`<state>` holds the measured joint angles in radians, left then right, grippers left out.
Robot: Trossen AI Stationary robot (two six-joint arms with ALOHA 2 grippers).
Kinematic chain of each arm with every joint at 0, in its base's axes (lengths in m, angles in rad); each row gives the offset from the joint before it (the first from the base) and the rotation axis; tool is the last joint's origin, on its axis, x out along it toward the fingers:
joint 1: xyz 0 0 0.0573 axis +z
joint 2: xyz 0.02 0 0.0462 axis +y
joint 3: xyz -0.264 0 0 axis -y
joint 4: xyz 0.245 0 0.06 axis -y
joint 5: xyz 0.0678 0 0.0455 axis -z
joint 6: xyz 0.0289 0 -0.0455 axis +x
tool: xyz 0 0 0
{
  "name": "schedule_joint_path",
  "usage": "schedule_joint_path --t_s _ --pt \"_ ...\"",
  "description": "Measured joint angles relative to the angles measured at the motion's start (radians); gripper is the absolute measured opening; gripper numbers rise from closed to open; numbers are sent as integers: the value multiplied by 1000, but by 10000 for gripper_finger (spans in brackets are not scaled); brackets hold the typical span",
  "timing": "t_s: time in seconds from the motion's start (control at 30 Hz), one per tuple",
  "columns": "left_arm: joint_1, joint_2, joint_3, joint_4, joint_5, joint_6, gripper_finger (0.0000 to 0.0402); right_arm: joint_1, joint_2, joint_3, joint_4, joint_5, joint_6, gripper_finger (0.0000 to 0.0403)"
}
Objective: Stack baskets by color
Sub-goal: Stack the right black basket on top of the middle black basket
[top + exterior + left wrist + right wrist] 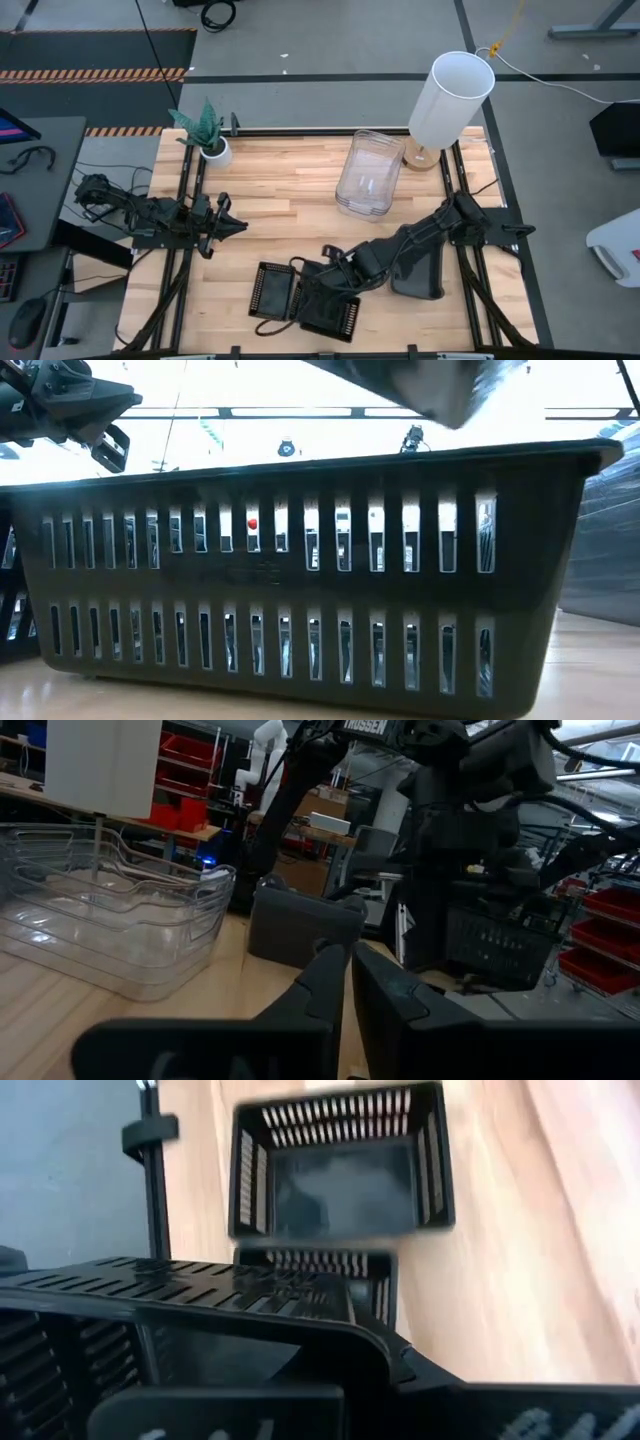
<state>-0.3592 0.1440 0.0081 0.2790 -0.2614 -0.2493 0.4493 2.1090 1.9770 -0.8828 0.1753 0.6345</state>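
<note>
Three shallow black mesh baskets are at the near middle of the table. One [274, 292] stands on the table and a second [338, 318] lies next to it. The third [498, 948] hangs from my right gripper [335, 268], which is shut on it. In the low view one black basket [300, 570] fills the picture. A stack of clear baskets [368, 172] stands on its base at the far middle. A smoky grey basket [418, 272] sits under my right arm. My left gripper [226, 215] waits shut and holding nothing at the table's left. My right gripper holds the black basket by the top rim of one slotted wall [372, 1342]. One finger is inside the basket and one outside. The fingers slant down from the table's right side. The basket hangs tilted below them, clear of the table.
A white lampshade [450, 98] stands at the far right corner, and a small white plant pot [213, 151] at the far left. Black frame rails [186, 190] run along both sides of the table. Bare wood [290, 195] lies between my left gripper and the clear baskets.
</note>
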Motion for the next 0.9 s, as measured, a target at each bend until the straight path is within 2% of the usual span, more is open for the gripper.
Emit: schedule_joint_path --t_s 0.3,0.63,0.9 --pt "0 0 0 0 0 0 31 -28 1 -67 194 0 -163 5" --pt "0 0 0 0 0 0 30 -33 2 -158 184 -3 -163 5" --pt "0 0 0 0 0 0 34 -34 2 -191 109 -62 -113 6"
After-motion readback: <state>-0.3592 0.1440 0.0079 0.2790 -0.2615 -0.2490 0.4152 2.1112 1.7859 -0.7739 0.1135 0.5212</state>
